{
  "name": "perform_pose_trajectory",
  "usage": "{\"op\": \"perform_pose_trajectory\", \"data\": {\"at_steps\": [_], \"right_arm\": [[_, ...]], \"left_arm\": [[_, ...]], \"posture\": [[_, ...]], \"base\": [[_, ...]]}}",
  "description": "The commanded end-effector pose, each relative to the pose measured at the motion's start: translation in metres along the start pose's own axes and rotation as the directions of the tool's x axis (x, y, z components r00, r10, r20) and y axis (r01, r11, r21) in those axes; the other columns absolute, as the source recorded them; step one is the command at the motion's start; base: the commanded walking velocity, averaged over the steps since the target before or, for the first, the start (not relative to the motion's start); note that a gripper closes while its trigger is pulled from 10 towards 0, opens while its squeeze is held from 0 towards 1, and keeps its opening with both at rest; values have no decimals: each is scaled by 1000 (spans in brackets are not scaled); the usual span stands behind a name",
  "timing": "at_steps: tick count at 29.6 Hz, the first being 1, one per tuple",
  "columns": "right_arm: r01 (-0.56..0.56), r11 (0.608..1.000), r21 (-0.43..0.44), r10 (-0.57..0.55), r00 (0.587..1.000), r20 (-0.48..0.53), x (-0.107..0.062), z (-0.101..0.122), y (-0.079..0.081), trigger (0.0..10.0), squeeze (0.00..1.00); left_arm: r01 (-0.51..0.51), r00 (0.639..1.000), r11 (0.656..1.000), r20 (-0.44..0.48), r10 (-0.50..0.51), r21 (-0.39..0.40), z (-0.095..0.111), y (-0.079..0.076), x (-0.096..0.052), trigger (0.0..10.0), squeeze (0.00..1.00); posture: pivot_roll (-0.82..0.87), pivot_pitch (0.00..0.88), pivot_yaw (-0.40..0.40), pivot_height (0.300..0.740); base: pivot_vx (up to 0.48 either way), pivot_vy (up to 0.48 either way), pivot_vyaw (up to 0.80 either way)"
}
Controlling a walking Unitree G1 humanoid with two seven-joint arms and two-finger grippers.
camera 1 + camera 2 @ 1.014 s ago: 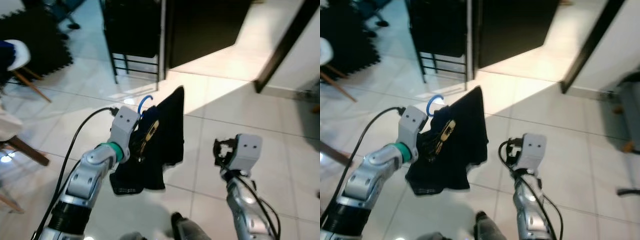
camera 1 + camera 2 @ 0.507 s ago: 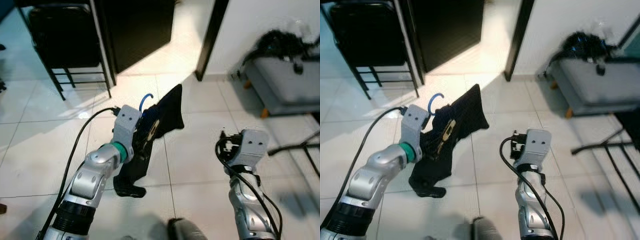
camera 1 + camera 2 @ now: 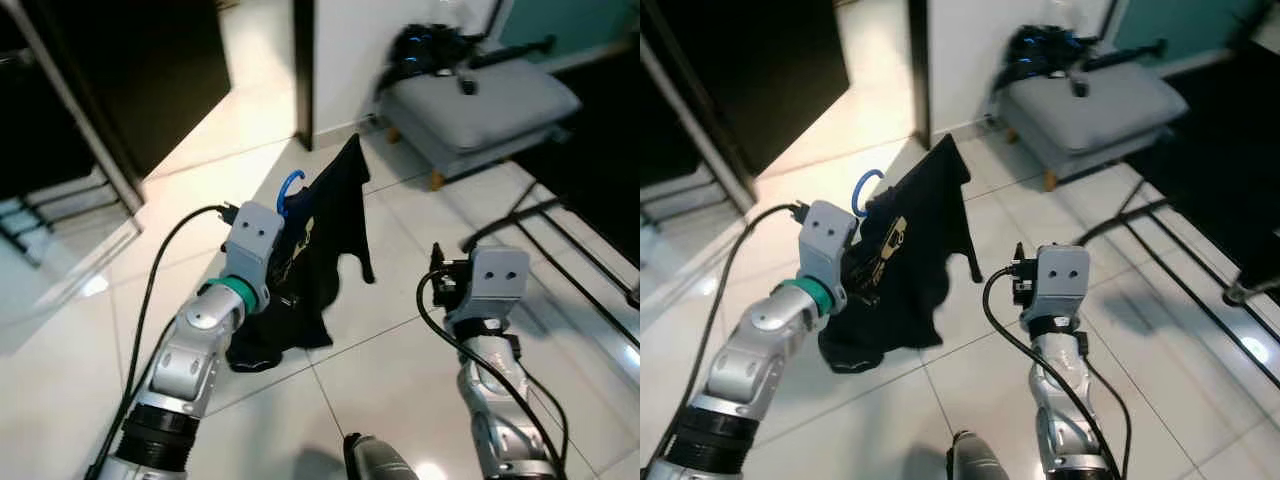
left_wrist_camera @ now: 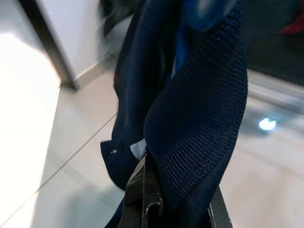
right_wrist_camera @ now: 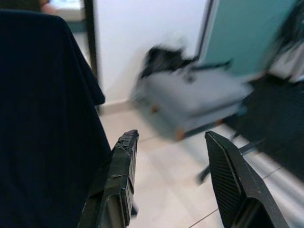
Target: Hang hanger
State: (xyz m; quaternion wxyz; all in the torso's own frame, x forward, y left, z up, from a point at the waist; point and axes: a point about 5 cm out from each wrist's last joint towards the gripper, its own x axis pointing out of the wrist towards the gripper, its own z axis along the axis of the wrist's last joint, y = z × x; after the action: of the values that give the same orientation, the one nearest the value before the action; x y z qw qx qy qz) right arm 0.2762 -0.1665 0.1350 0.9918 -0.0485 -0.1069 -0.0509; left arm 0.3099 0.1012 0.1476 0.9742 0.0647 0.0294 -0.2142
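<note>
Driving this one remotely, so here's my read. Closest to the robot, the left gripper [image 3: 285, 262] is clamped on the dark garment [image 3: 322, 240] draped over the hanger, whose blue hook [image 3: 290, 186] pokes up just above the gripper. In the left wrist view the knit fabric [image 4: 199, 114] is bunched right between the fingers, so I reckon the grip is mostly on cloth, not plastic. That's my main worry: if the cloth slides on the hanger while walking, the whole thing could tilt or drop.

Just beside the garment, the right gripper [image 5: 173, 190] hangs empty with its fingers spread wide. The garment's hem sits close to it, so a swing could snag the fabric.

Further out, beyond the garment, there's a grey padded bench [image 3: 480, 100] with dark stuff piled on it, and thin black bars [image 3: 560, 225] run across the tile floor [image 3: 400, 340] near the bench. I think these are trip risks for the feet. I can't spot an obvious rail yet, so misjudging the hook's height is another risk.
</note>
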Motion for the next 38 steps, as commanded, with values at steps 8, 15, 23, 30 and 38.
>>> {"op": "perform_pose_trajectory", "data": {"at_steps": [8, 15, 23, 30, 38], "right_arm": [[-2, 1000, 16, 2, 1000, 13, 0, 8, 5, 10000, 0], [11, 1000, 12, -11, 1000, 8, -2, 9, 2, 10000, 0], [18, 1000, 18, -18, 1000, 4, -2, 9, 3, 10000, 0], [26, 999, 20, -26, 1000, -2, -3, 9, 1, 10000, 0], [31, 999, 20, -31, 999, -8, -5, 8, 2, 10000, 0]], "left_arm": [[-19, 999, 999, 35, 20, -39, 2, 2, 2, 10000, 0], [-18, 998, 998, 59, 21, -57, 6, -1, 5, 10000, 0], [-17, 998, 997, 64, 21, -70, 7, 2, 8, 10000, 0], [-3, 998, 998, 63, 8, -68, 8, 0, 11, 10000, 0], [-23, 997, 999, 69, 27, -45, 7, 2, 13, 10000, 0]], "posture": [[-150, 30, 88, 740], [-164, 30, 101, 740], [-173, 28, 109, 740], [-181, 30, 116, 740], [-188, 37, 121, 740]], "base": [[0, 0, -788], [0, 0, -788], [0, 0, -788], [0, 0, -788], [0, 0, -789]]}}
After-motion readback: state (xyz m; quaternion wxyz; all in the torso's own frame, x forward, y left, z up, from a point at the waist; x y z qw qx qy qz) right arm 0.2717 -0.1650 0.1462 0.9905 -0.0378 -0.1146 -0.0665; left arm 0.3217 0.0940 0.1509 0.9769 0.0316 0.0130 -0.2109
